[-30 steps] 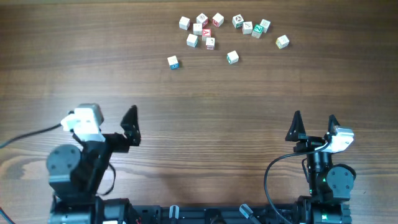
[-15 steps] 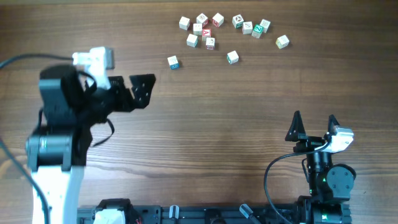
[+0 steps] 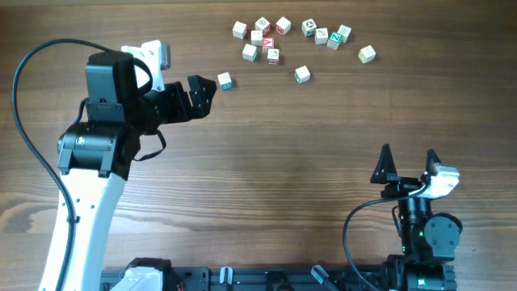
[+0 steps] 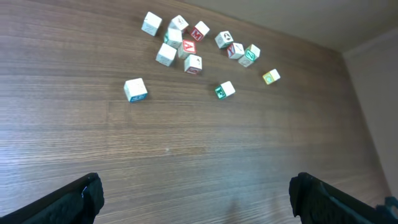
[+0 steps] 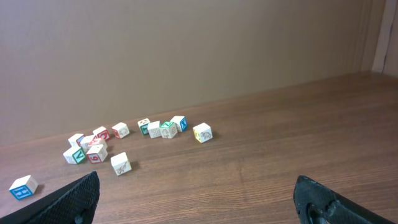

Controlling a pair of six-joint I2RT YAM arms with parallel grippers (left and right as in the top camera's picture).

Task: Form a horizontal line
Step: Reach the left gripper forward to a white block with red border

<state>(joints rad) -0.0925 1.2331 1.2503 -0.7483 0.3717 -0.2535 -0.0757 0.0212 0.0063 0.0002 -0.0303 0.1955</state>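
Note:
Several small whitish letter cubes lie scattered at the table's far side; no row of three touching cubes shows. A blue-marked cube [image 3: 224, 80] lies apart at the left of the scatter; it also shows in the left wrist view [image 4: 135, 89] and the right wrist view [image 5: 23, 186]. My left gripper [image 3: 203, 95] is open and empty, just left of and nearer than the blue-marked cube; in its wrist view [image 4: 196, 193] the cubes lie ahead. My right gripper [image 3: 408, 153] is open and empty near the front right [image 5: 196, 186].
A cluster of red-lettered cubes [image 3: 262, 39] and a green-lettered group [image 3: 327, 35] lie at the far middle. A single cube [image 3: 301, 74] and a yellowish one [image 3: 367, 54] lie apart. The left arm's cable [image 3: 32, 61] loops at the left.
My left arm has swung up from the front left toward the far side; its open gripper now sits beside the blue-marked cube. The right arm and the cubes have not moved.

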